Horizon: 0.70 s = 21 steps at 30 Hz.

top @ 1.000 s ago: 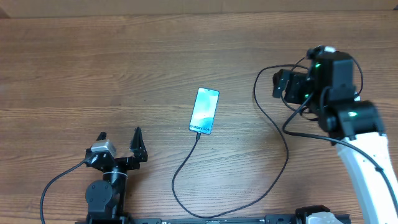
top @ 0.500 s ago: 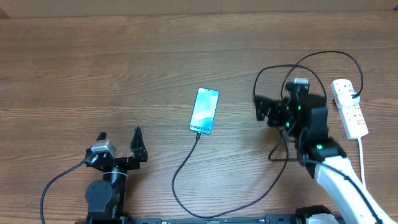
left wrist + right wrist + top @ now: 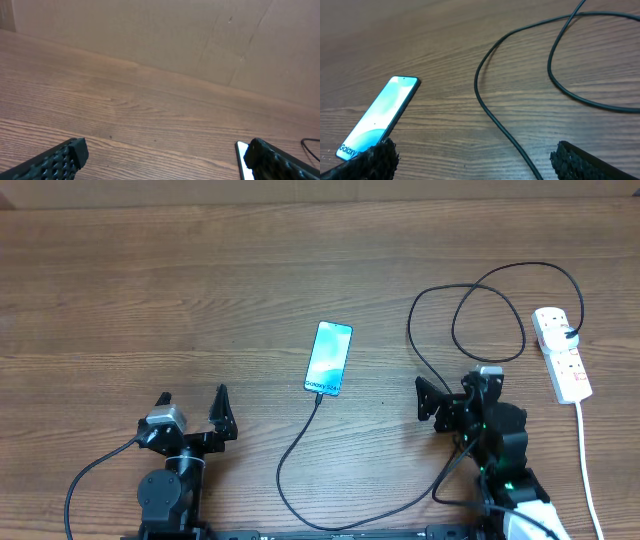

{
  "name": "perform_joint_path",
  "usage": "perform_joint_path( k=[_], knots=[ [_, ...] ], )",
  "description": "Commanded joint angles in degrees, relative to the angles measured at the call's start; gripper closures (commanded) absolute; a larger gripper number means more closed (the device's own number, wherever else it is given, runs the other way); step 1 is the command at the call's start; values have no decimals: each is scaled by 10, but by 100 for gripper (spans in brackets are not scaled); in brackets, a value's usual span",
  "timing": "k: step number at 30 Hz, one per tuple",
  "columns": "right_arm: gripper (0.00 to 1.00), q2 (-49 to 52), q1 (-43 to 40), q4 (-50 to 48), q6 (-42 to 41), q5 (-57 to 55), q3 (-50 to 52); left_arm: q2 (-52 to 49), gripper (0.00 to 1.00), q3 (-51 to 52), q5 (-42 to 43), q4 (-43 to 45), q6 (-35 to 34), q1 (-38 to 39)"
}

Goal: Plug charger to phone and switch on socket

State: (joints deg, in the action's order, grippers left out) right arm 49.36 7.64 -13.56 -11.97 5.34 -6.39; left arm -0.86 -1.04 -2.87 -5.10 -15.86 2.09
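Laid out on the wood-grain surface (image 3: 150, 280): phone (image 3: 329, 358) near the middle, charger (image 3: 279, 475) meeting its near end and looping rightward, socket (image 3: 562, 352) by the right edge, white cord (image 3: 582, 460) trailing nearward.

I see the phone (image 3: 329, 358) lying flat and face up near the middle of the wooden surface (image 3: 150, 280), slightly tilted. Its screen is lit pale blue, with "Galaxy" text at the near end. The charger (image 3: 279, 470), a thin black cable, meets the phone's near edge, sweeps down in a wide curve along my side, then climbs right and curls into loops. It ends at a black plug in the socket (image 3: 562, 355). That white power strip lies at the far right, and its white cord trails toward me.
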Motion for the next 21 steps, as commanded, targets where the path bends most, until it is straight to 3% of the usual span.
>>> perform_joint_path(
  k=[1, 7, 21],
  knots=[
    [0, -50, 2, -18, 0, -15, 42, 7, 0, 3, -5, 2, 11, -6],
    [0, -125, 1, 9, 0, -18, 59, 7, 1, 3, -5, 2, 11, -6],
    [0, -352, 1, 183, 0, -29, 59, 7, 1, 3, -5, 2, 11, -6]
  ],
)
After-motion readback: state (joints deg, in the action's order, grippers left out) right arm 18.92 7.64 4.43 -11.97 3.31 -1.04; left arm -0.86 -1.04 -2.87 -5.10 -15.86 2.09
